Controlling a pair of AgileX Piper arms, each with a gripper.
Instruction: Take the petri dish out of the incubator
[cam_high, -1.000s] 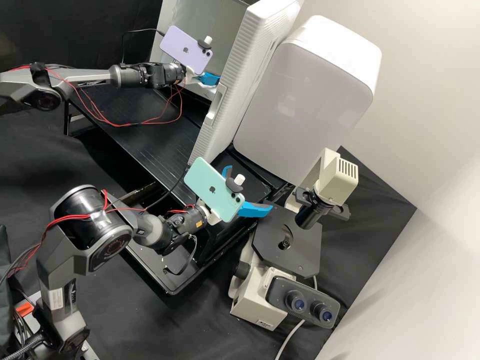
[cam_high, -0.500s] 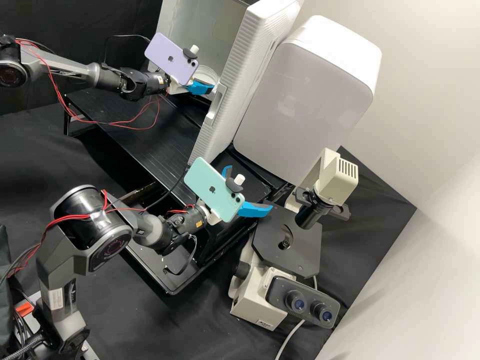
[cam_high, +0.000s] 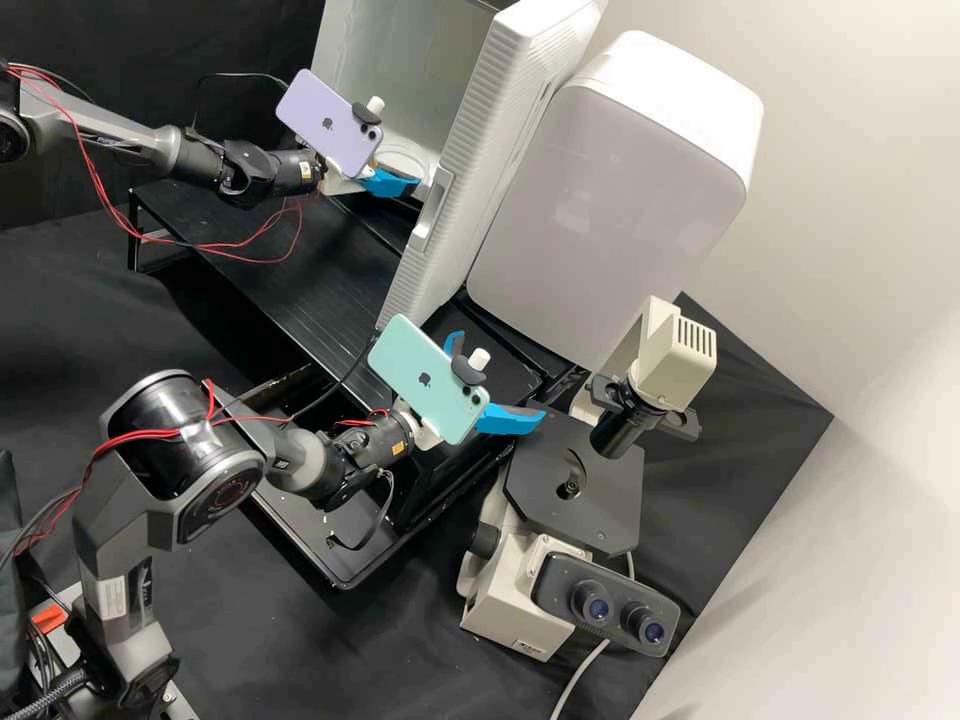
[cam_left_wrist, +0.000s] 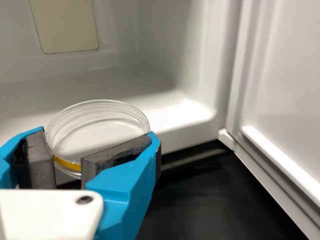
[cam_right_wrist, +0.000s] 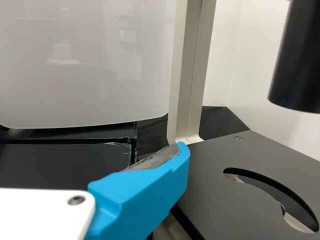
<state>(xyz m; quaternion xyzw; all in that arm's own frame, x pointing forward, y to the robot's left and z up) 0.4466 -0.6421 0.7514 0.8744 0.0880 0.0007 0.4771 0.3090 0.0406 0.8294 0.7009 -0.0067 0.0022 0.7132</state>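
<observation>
Against the white incubator (cam_left_wrist: 200, 50), we rate the petri dish (cam_left_wrist: 95, 122) light, brittle, slick (clear plastic); the left gripper (cam_left_wrist: 92, 139) clamps its sidewall.

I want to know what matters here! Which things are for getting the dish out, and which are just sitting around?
For the job: clear round plastic petri dish; white box-shaped incubator, door open; dark grey left arm, jaws shut on the dish.

Just lying about: beige-and-black microscope; dark grey right arm, jaws open and empty.
</observation>
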